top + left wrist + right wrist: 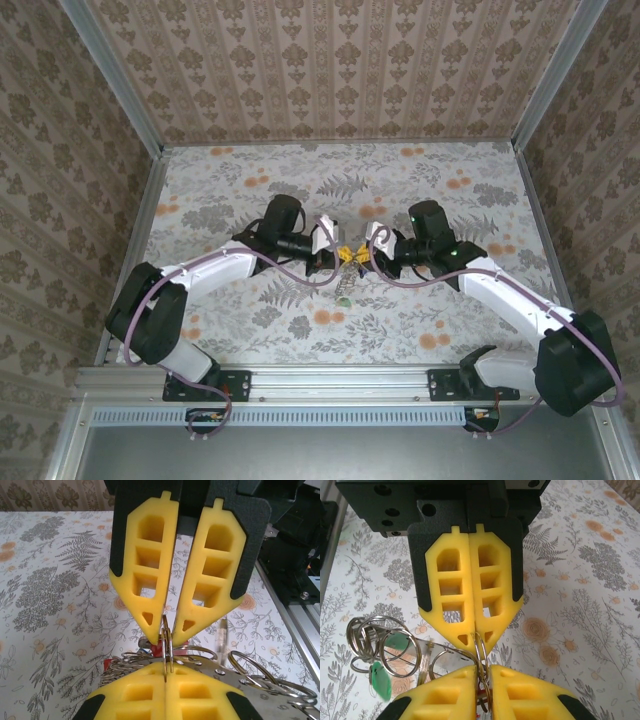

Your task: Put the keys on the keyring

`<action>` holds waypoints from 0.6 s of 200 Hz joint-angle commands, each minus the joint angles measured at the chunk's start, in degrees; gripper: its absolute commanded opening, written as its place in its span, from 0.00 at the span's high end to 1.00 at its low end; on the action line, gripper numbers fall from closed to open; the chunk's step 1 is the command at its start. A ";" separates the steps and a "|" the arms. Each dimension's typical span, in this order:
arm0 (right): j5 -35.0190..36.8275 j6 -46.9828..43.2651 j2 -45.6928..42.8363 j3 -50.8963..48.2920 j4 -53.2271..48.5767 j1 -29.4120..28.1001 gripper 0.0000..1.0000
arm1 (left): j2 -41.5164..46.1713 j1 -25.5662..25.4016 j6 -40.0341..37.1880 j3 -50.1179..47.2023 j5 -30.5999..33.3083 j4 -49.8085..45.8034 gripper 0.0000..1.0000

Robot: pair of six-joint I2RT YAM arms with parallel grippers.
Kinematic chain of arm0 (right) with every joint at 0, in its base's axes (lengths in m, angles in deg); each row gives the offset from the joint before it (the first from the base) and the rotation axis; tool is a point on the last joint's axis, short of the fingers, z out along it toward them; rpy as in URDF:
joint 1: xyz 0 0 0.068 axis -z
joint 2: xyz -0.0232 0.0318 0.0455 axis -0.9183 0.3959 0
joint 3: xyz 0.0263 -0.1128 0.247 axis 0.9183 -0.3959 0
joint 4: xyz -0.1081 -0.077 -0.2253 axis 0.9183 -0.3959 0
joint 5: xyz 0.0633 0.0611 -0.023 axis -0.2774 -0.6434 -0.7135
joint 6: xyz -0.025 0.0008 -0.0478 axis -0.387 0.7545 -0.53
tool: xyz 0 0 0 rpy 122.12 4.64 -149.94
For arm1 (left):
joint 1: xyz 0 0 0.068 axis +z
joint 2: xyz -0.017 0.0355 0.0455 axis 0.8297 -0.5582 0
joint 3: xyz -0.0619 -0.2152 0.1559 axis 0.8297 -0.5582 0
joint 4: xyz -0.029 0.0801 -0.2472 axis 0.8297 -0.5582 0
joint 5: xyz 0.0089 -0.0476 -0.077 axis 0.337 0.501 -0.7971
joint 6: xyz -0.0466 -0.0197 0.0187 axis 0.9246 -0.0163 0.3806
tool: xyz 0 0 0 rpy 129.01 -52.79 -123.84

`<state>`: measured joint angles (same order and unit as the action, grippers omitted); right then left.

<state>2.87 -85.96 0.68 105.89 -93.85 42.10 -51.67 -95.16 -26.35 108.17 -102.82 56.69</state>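
Two grippers meet at one keyring (166, 639); the left gripper (340, 257) clamps it. At its 3 o'clock, whether the right gripper (362, 253) grips cannot be told.

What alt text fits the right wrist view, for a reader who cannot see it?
Two yellow pincers meet tip to tip: the left pincer, at the top, is shut on a thin metal ring, and the right pincer, at the bottom, flanks the same ring with a narrow gap. At the picture's left are more rings and a green-headed key.
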 commanded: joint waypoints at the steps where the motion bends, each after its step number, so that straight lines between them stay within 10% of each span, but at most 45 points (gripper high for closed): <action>1: -3.60 2.68 0.15 -1.48 5.02 0.77 0.85 | 1.72 0.37 2.79 -0.04 -6.13 6.91 1.00; 62: -4.51 3.57 -0.13 -0.33 6.07 1.35 1.00 | 1.01 0.52 2.55 0.75 -5.58 4.83 1.00; 120: 1.23 -3.21 0.54 5.24 -6.22 -0.96 1.00 | 0.54 -1.04 -6.19 4.93 2.01 -8.87 0.80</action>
<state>1.67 -85.28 0.79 106.76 -94.81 42.38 -51.67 -94.94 -27.55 109.92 -102.71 54.22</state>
